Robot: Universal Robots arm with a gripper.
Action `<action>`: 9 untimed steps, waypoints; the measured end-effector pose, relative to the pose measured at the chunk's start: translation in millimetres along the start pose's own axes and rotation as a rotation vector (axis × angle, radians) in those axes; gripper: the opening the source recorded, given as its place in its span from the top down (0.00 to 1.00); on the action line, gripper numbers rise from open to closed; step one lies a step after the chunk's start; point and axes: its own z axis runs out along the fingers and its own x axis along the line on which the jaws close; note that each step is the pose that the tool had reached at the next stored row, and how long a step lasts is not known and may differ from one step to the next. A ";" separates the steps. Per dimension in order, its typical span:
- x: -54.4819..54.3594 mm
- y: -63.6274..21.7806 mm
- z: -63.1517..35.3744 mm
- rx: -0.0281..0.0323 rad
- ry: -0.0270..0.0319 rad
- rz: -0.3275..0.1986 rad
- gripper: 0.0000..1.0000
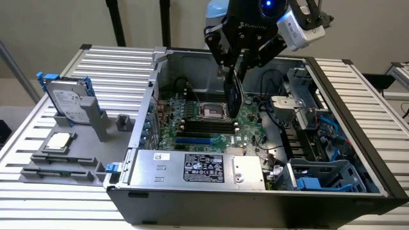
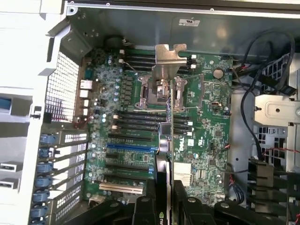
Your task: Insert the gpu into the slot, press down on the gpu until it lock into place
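One gpu point(image 1: 234, 96) is hanging on edge over the motherboard point(image 1: 248, 127), farther back than the blue slot point(image 1: 193, 142), not seated. The gripper point(image 1: 235, 69) is clamping its top edge. We're judging it light, stiff, fragile; we're rating the rigid shroud edges the safe hold, off the contacts.

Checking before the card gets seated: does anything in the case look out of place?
The gpu hangs on edge in the tool, bracket end farthest back, above the processor socket and apart from the blue slot, not lined up with it.
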 end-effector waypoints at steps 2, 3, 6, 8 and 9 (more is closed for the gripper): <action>0.0 0.0 0.4 0.0013 0.0028 -0.036 0.74; 0.0 0.0 0.6 0.0021 0.0043 -0.054 0.74; -0.1 -0.1 1.3 0.0043 0.0087 -0.109 0.74; -0.1 -0.1 1.8 0.0058 0.0117 -0.145 0.74; -0.1 -0.1 2.0 0.0065 0.0131 -0.162 0.74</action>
